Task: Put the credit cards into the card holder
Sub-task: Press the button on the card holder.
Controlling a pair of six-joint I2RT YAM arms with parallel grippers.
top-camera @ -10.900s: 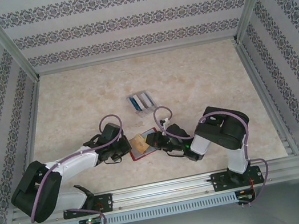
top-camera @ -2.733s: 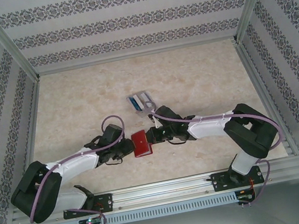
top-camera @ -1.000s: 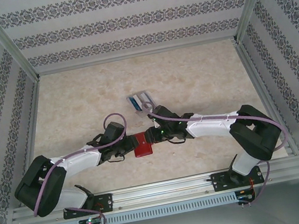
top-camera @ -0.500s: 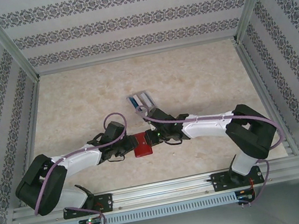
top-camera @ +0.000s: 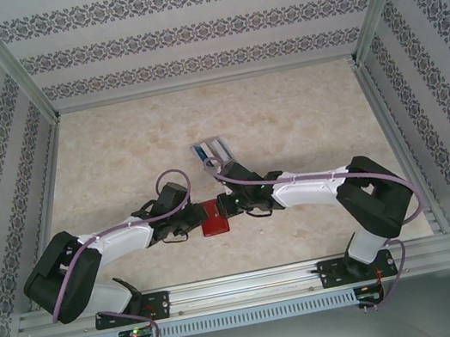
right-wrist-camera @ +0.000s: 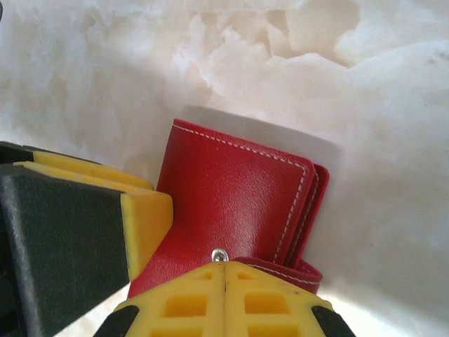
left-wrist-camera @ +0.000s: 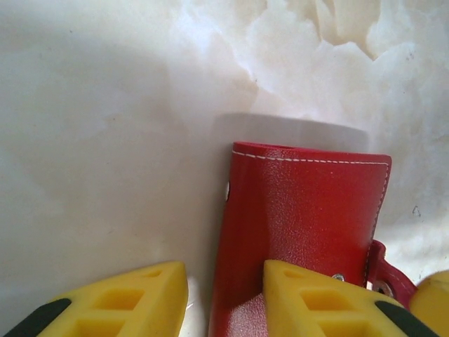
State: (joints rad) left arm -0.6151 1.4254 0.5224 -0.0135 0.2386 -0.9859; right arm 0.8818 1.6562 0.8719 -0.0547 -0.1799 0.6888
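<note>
Closing the card holder (right-wrist-camera: 231, 196) — right gripper (right-wrist-camera: 224, 298), pressed together, bears on its snap tab (right-wrist-camera: 303, 271); left gripper (left-wrist-camera: 221, 281), spread, straddles its edge. Next, probably: press firmly.

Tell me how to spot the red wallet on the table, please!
Look at the marbled table, near its front edge, where the left arm and right arm meet tip to tip. The card holder sits right between them. It is red and folded, with white stitching, unlike the clear tray of blue and pale cards just beyond it.
</note>
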